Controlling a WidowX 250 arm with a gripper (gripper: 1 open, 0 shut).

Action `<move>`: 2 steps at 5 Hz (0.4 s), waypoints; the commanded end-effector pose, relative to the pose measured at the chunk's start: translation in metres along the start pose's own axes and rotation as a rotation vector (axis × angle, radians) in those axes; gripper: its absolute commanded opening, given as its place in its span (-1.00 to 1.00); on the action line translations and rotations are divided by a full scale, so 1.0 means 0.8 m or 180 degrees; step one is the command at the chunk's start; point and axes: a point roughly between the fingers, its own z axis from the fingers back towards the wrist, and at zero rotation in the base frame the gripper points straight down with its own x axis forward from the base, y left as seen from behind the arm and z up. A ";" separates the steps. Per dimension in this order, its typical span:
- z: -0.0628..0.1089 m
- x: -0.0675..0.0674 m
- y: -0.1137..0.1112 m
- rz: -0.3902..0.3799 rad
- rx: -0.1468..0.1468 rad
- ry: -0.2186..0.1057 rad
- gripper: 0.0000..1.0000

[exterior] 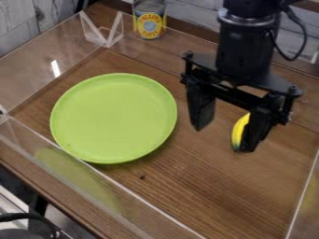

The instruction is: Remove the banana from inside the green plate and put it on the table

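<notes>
The green plate (112,117) lies on the left half of the table (162,191) with nothing in it. My gripper (227,135) hangs to the right of the plate, pointing down, open, its two dark fingers (203,110) spread wide. The banana (240,129) shows as a short yellow piece with a dark greenish end, between the fingers and right against the right one, which hides part of it. Neither finger is closed on it. Whether it rests flat on the wood I cannot tell.
Clear acrylic walls (75,177) border the table at the front and left. A yellow-labelled can (149,22) and a clear folded stand (100,32) sit at the back. Cables (303,37) hang at the back right.
</notes>
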 end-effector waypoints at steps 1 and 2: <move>0.010 0.009 0.003 0.0033 -0.0049 -0.0115 1.00; 0.008 0.012 0.007 0.0071 -0.0056 -0.0097 1.00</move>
